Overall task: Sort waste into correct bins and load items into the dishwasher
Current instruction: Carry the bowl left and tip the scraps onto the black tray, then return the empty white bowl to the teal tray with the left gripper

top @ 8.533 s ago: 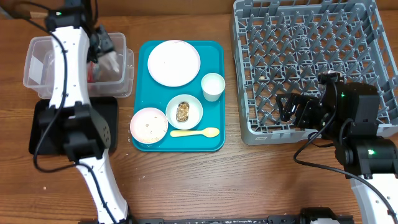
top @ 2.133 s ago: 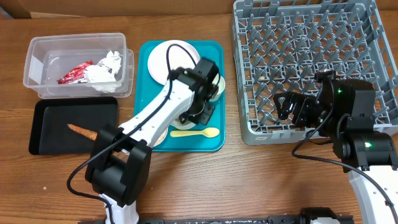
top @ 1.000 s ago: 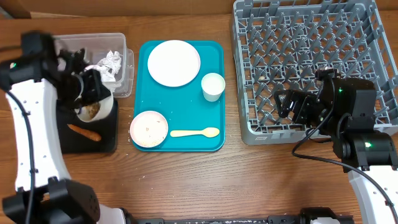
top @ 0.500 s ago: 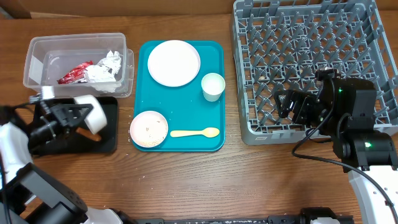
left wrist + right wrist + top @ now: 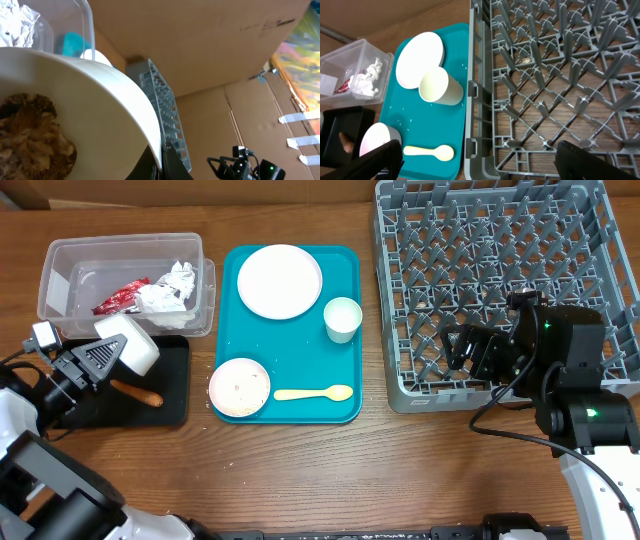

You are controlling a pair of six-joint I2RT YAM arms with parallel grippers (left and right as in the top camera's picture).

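Left gripper [image 5: 104,356] is clamped on the rim of the small white bowl [image 5: 134,344], tipped on its side over the black tray [image 5: 172,405]. The brown food chunk [image 5: 30,137] sits inside the bowl, and the sausage [image 5: 137,392] lies in the tray. Right gripper [image 5: 470,350] hangs over the dish rack's [image 5: 490,240] front edge, fingers spread wide, nothing in them.

The bowl [image 5: 138,351] is white, its food chunk [image 5: 30,137] brown, the serving tray [image 5: 300,345] teal, the rack [image 5: 480,250] grey, the wrapper [image 5: 115,298] red.
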